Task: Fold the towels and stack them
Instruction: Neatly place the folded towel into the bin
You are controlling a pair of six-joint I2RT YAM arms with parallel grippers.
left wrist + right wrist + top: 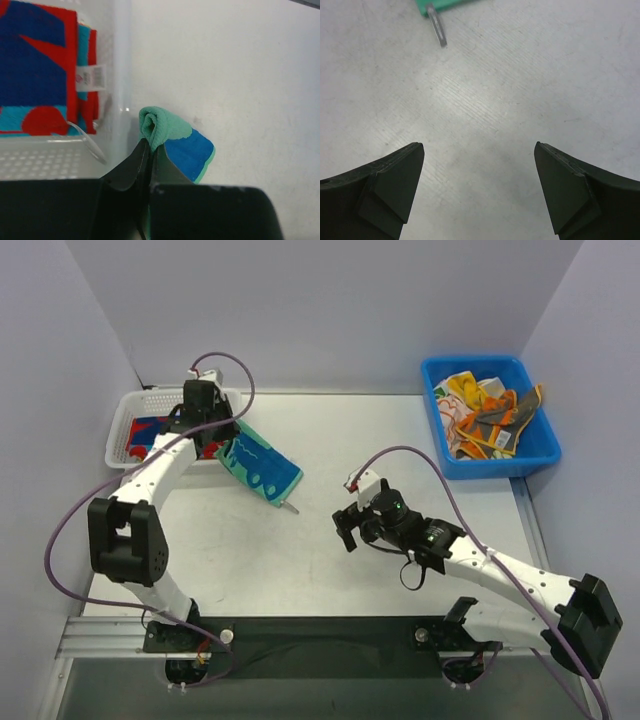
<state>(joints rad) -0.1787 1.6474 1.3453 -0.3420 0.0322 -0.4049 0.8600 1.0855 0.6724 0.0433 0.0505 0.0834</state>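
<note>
In wrist views, left end effector (pixel 149 148) pinches teal towel (pixel 167 126); right end effector (pixel 479 150) gapes.

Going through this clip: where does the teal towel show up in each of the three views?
Top external: teal towel left of centre, one end gripped by the left claw, beside the white basket.
Left wrist: lower centre, pinched in that claw; basket on the left.
Right wrist: only a green corner at the top edge, with its grey tag.
Shared landmark: the white table.
</note>
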